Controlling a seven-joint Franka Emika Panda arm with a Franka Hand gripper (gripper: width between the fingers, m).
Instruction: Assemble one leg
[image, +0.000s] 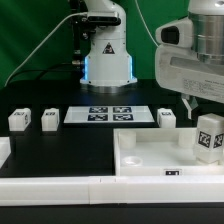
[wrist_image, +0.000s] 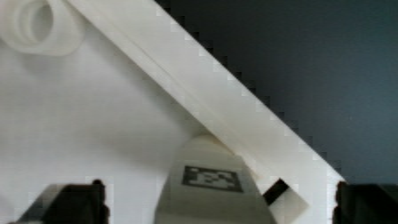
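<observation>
The white tray-like part (image: 150, 158) fills the exterior view's lower right, open face up to receive legs. Behind it, mid-frame, lies the marker board (image: 105, 113). At the right edge the gripper (wrist_image: 217, 203) straddles the upright leg (image: 208, 138) by the tray's rim, jaws apart and apparently clear of it, probably positioned for a grasp.

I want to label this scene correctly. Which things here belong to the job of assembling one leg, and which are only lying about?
In the job: the leg between the fingers; the white tray-like part.

Only lying about: three other legs; the marker board.
</observation>
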